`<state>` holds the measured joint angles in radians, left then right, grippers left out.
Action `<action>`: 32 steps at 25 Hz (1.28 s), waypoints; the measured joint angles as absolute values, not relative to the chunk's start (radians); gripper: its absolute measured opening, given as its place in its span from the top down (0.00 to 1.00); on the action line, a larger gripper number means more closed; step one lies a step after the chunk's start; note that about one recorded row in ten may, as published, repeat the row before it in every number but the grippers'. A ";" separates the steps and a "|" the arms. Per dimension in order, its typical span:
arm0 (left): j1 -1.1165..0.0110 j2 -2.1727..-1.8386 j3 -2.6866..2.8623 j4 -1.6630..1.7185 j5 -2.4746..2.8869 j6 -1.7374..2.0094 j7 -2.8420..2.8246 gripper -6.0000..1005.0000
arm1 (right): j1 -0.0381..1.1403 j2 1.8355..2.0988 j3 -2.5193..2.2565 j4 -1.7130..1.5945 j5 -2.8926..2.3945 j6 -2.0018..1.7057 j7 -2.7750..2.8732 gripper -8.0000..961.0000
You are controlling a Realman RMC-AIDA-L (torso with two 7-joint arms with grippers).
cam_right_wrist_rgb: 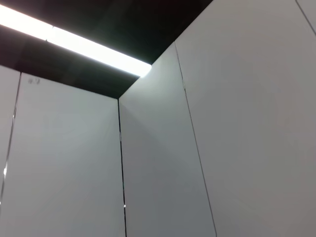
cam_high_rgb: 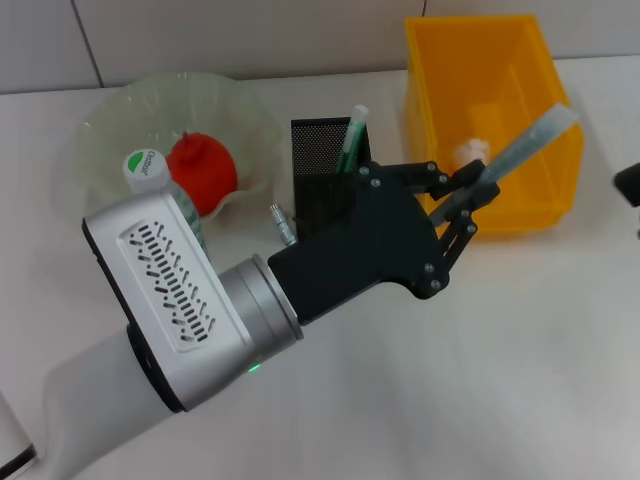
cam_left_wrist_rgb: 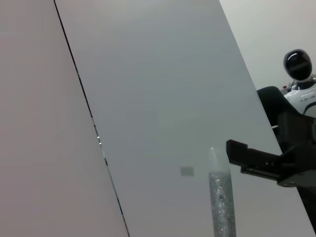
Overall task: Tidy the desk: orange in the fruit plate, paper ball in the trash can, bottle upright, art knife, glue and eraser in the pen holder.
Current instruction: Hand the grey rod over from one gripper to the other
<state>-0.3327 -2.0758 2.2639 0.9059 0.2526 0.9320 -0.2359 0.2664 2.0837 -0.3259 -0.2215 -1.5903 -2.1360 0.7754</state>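
My left gripper (cam_high_rgb: 478, 198) is raised above the desk in front of the black mesh pen holder (cam_high_rgb: 318, 160). It is shut on a clear glitter glue tube (cam_high_rgb: 528, 142) that slants up over the yellow trash can (cam_high_rgb: 555, 120). The tube also shows in the left wrist view (cam_left_wrist_rgb: 220, 197), beside a black finger (cam_left_wrist_rgb: 254, 159). The orange (cam_high_rgb: 202, 170) lies in the pale green fruit plate (cam_high_rgb: 110, 125). The bottle (cam_high_rgb: 147, 168) with a green and white cap stands upright beside it. A white paper ball (cam_high_rgb: 470, 152) lies in the trash can. The eraser is out of view.
A green and white pen (cam_high_rgb: 352, 135) stands in the pen holder. A small metal-tipped thing (cam_high_rgb: 283, 222) lies by the holder, partly hidden by my left arm. A dark part of my right arm (cam_high_rgb: 628, 185) shows at the right edge. The right wrist view shows only wall and ceiling.
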 joint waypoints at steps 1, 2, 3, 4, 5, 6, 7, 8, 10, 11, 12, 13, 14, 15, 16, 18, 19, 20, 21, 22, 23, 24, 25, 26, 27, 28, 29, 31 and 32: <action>-0.332 -2.076 2.265 0.903 0.253 0.932 -0.236 0.86 | 0.270 2.085 -0.333 -0.210 -1.592 -2.129 0.756 0.25; -0.332 -2.076 2.266 0.901 0.253 0.931 -0.236 0.86 | 0.273 2.085 -0.341 -0.196 -1.593 -2.121 0.732 0.25; -0.332 -2.076 2.268 0.898 0.254 0.930 -0.235 0.86 | 0.278 2.085 -0.356 -0.179 -1.593 -2.108 0.700 0.25; -0.332 -2.076 2.268 0.898 0.254 0.930 -0.235 0.86 | 0.278 2.085 -0.356 -0.179 -1.593 -2.108 0.700 0.25; -0.332 -2.077 2.269 0.898 0.254 0.929 -0.234 0.86 | 0.280 2.084 -0.361 -0.175 -1.593 -2.099 0.694 0.25; -0.330 -2.077 2.271 0.897 0.254 0.930 -0.234 0.86 | 0.285 2.084 -0.366 -0.170 -1.594 -2.086 0.693 0.25; -0.330 -2.077 2.271 0.897 0.254 0.930 -0.234 0.86 | 0.285 2.084 -0.366 -0.170 -1.594 -2.086 0.693 0.25; -0.329 -2.077 2.273 0.897 0.254 0.930 -0.234 0.86 | 0.288 2.084 -0.367 -0.166 -1.598 -2.079 0.693 0.25; -0.328 -2.077 2.276 0.897 0.254 0.932 -0.233 0.86 | 0.291 2.084 -0.368 -0.166 -1.602 -2.074 0.693 0.25; -0.328 -2.077 2.279 0.897 0.254 0.932 -0.233 0.86 | 0.294 2.084 -0.368 -0.166 -1.603 -2.069 0.693 0.25; -0.328 -2.077 2.279 0.897 0.254 0.932 -0.233 0.86 | 0.294 2.084 -0.368 -0.166 -1.603 -2.069 0.693 0.25; -0.328 -2.077 2.282 0.897 0.254 0.932 -0.233 0.86 | 0.301 2.083 -0.372 -0.166 -1.611 -2.060 0.695 0.25; -0.329 -2.077 2.283 0.897 0.254 0.932 -0.233 0.86 | 0.301 2.083 -0.372 -0.166 -1.611 -2.060 0.695 0.25; -0.330 -2.076 2.284 0.897 0.254 0.932 -0.233 0.86 | 0.304 2.082 -0.377 -0.168 -1.614 -2.058 0.696 0.25; -0.330 -2.076 2.285 0.897 0.254 0.931 -0.233 0.86 | 0.306 2.082 -0.383 -0.170 -1.616 -2.057 0.698 0.25; -0.331 -2.076 2.285 0.897 0.253 0.929 -0.233 0.86 | 0.314 2.080 -0.402 -0.178 -1.617 -2.055 0.701 0.25; -0.331 -2.076 2.285 0.897 0.253 0.929 -0.233 0.86 | 0.314 2.080 -0.402 -0.178 -1.617 -2.055 0.701 0.25; -0.331 -2.075 2.286 0.897 0.253 0.929 -0.233 0.86 | 0.315 2.080 -0.410 -0.182 -1.617 -2.054 0.702 0.25; -0.331 -2.075 2.286 0.897 0.253 0.929 -0.233 0.86 | 0.316 2.079 -0.418 -0.190 -1.617 -2.053 0.703 0.25; -0.331 -2.075 2.286 0.897 0.253 0.929 -0.233 0.86 | 0.317 2.079 -0.426 -0.198 -1.617 -2.052 0.703 0.25; -0.331 -2.074 2.286 0.897 0.253 0.929 -0.233 0.86 | 0.317 2.080 -0.432 -0.210 -1.617 -2.049 0.703 0.25; -0.332 -2.074 2.286 0.897 0.253 0.929 -0.233 0.86 | 0.317 2.080 -0.432 -0.210 -1.617 -2.049 0.703 0.25; -0.332 -2.073 2.286 0.897 0.253 0.929 -0.233 0.86 | 0.317 2.081 -0.433 -0.211 -1.617 -2.046 0.704 0.25; -0.333 -2.073 2.287 0.897 0.253 0.928 -0.233 0.86 | 0.318 2.080 -0.433 -0.212 -1.617 -2.044 0.704 0.25; -0.333 -2.073 2.287 0.897 0.253 0.928 -0.233 0.86 | 0.318 2.080 -0.433 -0.212 -1.617 -2.042 0.704 0.25; -0.333 -2.072 2.287 0.897 0.253 0.928 -0.234 0.86 | 0.319 2.079 -0.433 -0.212 -1.617 -2.040 0.705 0.25; -0.333 -2.072 2.287 0.897 0.253 0.928 -0.234 0.87 | 0.319 2.079 -0.433 -0.212 -1.617 -2.040 0.705 0.25; -0.332 -2.072 2.287 0.897 0.255 0.928 -0.234 0.87 | 0.319 2.080 -0.432 -0.212 -1.615 -2.039 0.705 0.25; -0.332 -2.072 2.287 0.897 0.255 0.928 -0.234 0.87 | 0.320 2.080 -0.431 -0.212 -1.614 -2.039 0.705 0.25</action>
